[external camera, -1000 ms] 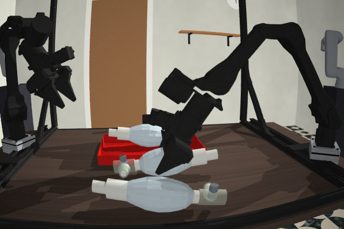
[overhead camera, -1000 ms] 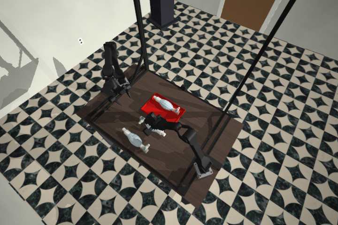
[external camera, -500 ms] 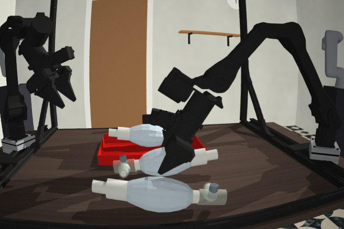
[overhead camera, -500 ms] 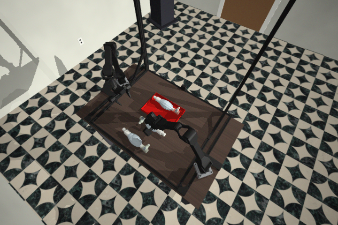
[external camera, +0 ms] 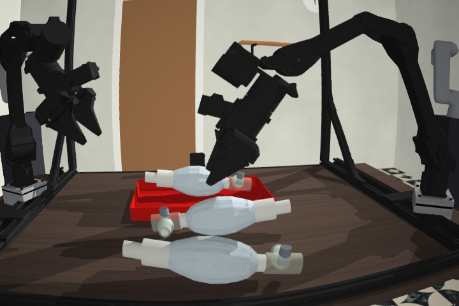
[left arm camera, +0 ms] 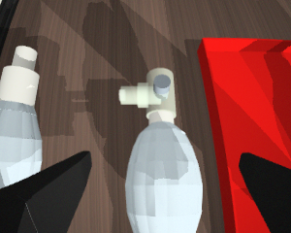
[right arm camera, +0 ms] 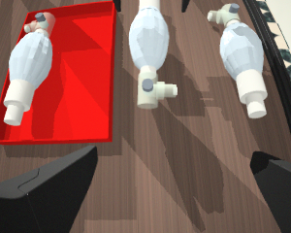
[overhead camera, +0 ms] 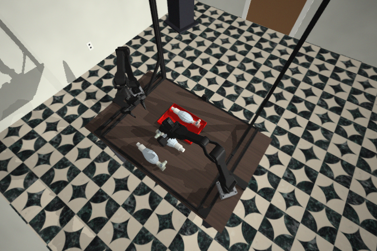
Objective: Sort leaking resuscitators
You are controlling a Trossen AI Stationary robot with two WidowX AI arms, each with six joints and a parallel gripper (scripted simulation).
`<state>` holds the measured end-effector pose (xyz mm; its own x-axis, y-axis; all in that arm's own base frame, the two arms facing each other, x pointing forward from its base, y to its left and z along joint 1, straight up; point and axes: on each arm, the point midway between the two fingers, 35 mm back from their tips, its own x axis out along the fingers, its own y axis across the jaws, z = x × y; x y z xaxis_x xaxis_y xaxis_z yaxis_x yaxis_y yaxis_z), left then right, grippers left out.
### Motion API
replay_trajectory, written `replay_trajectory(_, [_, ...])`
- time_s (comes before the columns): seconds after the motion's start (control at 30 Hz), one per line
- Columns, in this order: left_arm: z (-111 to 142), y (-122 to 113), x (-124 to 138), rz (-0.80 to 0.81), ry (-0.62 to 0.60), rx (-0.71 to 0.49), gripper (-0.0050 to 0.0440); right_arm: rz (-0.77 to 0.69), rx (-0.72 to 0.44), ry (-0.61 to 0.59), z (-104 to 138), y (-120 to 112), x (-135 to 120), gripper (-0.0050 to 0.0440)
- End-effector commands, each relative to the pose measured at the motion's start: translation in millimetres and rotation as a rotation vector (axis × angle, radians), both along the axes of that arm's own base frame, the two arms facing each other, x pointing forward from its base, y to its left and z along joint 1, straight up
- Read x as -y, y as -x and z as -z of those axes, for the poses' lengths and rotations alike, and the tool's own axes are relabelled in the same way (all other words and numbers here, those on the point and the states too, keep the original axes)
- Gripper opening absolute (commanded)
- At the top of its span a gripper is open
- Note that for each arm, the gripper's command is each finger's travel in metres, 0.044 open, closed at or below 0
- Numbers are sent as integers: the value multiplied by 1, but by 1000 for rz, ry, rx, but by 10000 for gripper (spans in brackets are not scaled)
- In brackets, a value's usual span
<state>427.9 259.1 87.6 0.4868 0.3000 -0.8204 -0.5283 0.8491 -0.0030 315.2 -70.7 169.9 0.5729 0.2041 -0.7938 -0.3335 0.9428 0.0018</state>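
One resuscitator (overhead camera: pixel 184 116) (external camera: pixel 190 180) (right arm camera: pixel 30 60) lies in the red tray (overhead camera: pixel 195 130) (external camera: pixel 139 211) (left arm camera: pixel 252 102) (right arm camera: pixel 87 97), along its far long wall. The middle one (external camera: pixel 220 216) (left arm camera: pixel 164 184) (right arm camera: pixel 148 39) lies on the table just outside the tray, its bag round and its port pointing away from the tray. The third (overhead camera: pixel 150 155) (external camera: pixel 213 259) (left arm camera: pixel 15 141) (right arm camera: pixel 242 50) lies nearer the table's front edge, its bag full. My left gripper (external camera: pixel 210 180) (left arm camera: pixel 166 159) is open above the middle bag. My right gripper (overhead camera: pixel 140 113) (external camera: pixel 92 138) (right arm camera: pixel 175 156) is open and empty, high up beyond the valve end of the middle unit.
A black frame rail (external camera: pixel 215 299) runs along the table's front edge. Black frame posts (external camera: pixel 72 72) (external camera: pixel 325 90) stand at the back corners. A small black block (external camera: pixel 197 159) stands behind the tray. The left arm reaches over the middle unit.
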Motion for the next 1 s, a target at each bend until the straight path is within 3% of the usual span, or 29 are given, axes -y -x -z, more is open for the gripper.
replay_trajectory(0.0, [-1,0,0,0,0,-1,440,0,0,0,0,0,0,440])
replay_trajectory(0.2, [-49,51,46,0,1,-1,440,0,0,0,0,0,0,440])
replay_trajectory(0.37, [-72,101,84,0,1,-1,440,0,0,0,0,0,0,440])
replay_trajectory(0.6, [-79,102,85,1,-6,14,440,0,0,0,0,0,0,440])
replay_trajectory(0.93, [-77,186,138,-1,1,1,440,0,0,0,0,0,0,440])
replay_trajectory(0.97, [-77,186,138,-1,1,1,440,0,0,0,0,0,0,440])
